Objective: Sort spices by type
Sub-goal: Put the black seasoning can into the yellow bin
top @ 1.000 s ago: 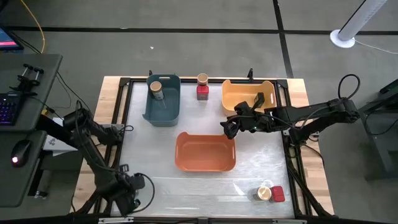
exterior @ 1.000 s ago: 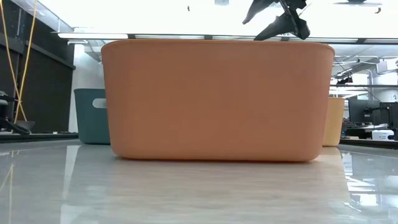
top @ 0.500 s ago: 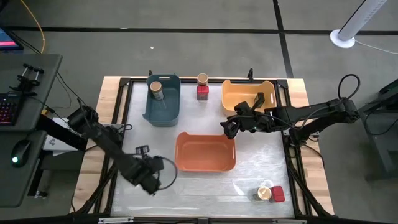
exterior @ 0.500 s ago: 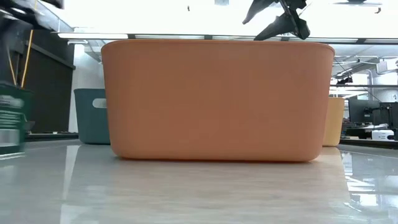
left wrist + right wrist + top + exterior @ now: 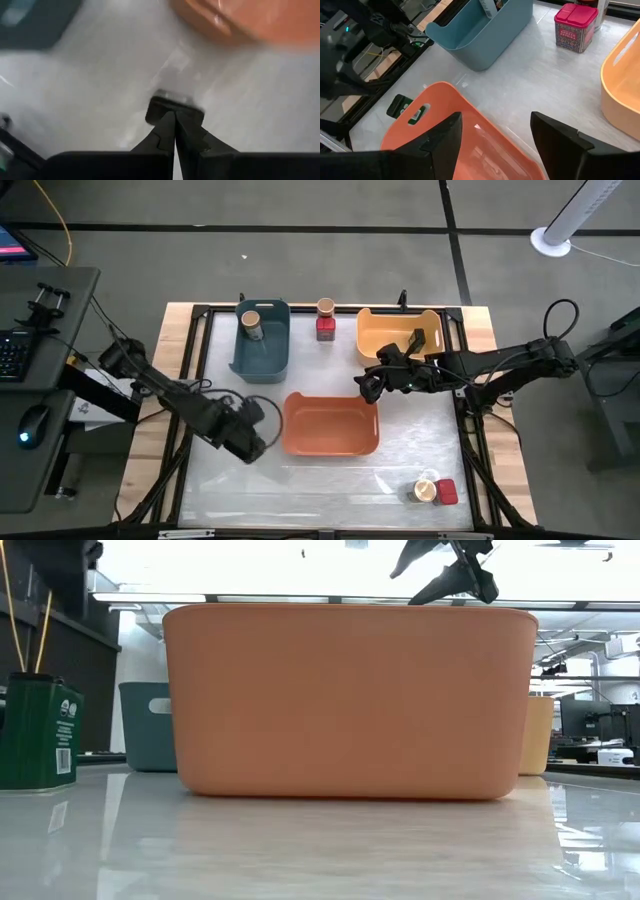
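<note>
Low view, nearest item: the dark container (image 5: 38, 735) stands upright on the surface (image 5: 330, 475), to the left of the orange bin (image 5: 350, 700) and apart from it.

1. Near right corner. A round jar (image 5: 427, 491) and a red tin (image 5: 447, 492) sit touching, well apart from both arms.
2. Left tool (image 5: 245, 438). It is directly over the dark container, just beside the orange bin's left wall. In the left wrist view its fingers are drawn almost together, with their tips in the air above the container, not gripping it.
3. Governing relation. The orange bin lies immediately to the robot's right of the left tool, with its long axis running left to right. The left arm is clearly the nearer one to this container. In my judgement, whether the container goes in depends on a grip first, then that short sideways step over the rim.
4. Right tool (image 5: 372, 385). It is released, with its fingers wide apart, and hangs over the orange bin's far right corner, holding nothing.
5. Far row. The blue bin (image 5: 262, 345) holds one tan-lidded jar (image 5: 251, 325). A far red tin (image 5: 326, 330), with a far jar (image 5: 325, 308) just behind it, stands between the blue bin and the yellow bin (image 5: 372, 338).
</note>
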